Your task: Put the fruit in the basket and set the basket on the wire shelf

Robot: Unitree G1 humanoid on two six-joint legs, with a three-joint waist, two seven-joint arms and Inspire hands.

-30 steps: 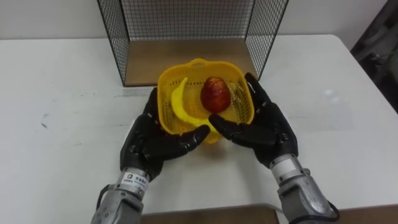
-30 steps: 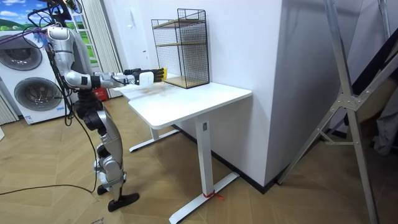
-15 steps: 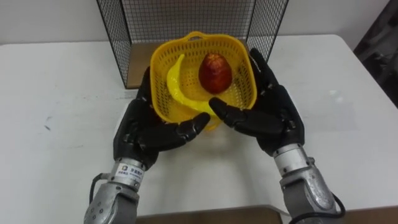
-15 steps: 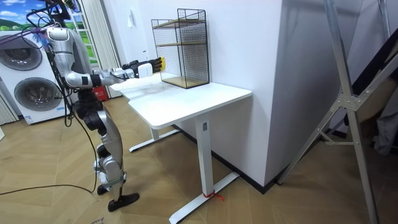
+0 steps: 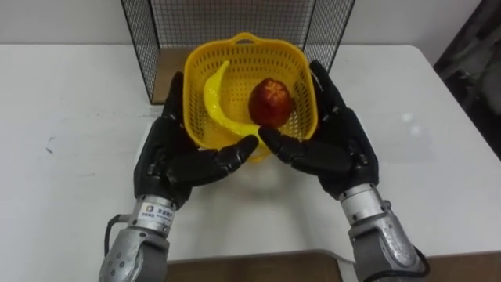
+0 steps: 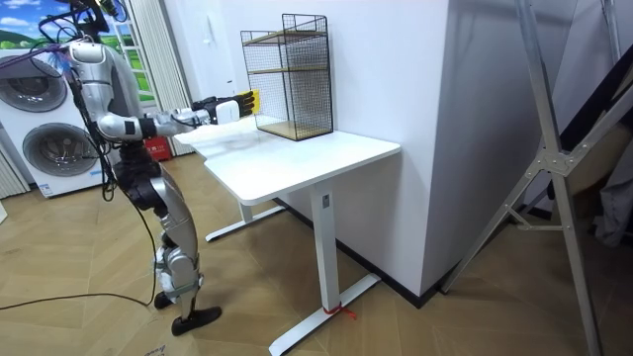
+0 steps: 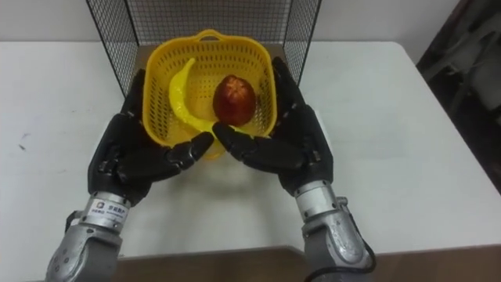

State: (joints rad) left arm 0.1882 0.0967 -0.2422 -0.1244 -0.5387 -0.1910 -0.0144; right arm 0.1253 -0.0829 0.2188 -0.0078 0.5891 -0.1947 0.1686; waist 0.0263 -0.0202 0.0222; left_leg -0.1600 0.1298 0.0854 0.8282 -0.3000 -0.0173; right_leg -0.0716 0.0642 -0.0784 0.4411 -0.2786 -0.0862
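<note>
the robot stands at the end of the white table point(image 5: 70, 117) with both arms stretched forward, and the yellow plastic lattice basket point(image 5: 274, 59) sits clasped between its two black hands. the left hand point(image 5: 176, 160) and the right hand point(image 5: 333, 149) hold it alike: the fingers point(image 5: 176, 86) lie along the side walls and each thumb curls across the near wall, so the load is pinched from both flanks. both pieces of fruit are inside, the yellow curved banana point(image 5: 213, 98) lying along the left wall and the red apple point(image 5: 271, 101) just right of centre, touching or nearly touching the banana's lower end. the basket looks lifted off the table, with its far rim at the open mouth of the black wire shelf point(image 5: 235, 16), over the front edge of the shelf's wooden bottom board point(image 5: 168, 63). so the filling seems done and the placing is the step in hand. to do it well, i would carry the basket straight ahead and level, so the apple does not roll. the opening looks only a little wider than the basket with a hand on each side (the snag i would most expect is knuckles against mesh), so it should go in centred. set it down flat, well onto the board, and only then spread the thumbs and draw both hands straight back.
</note>
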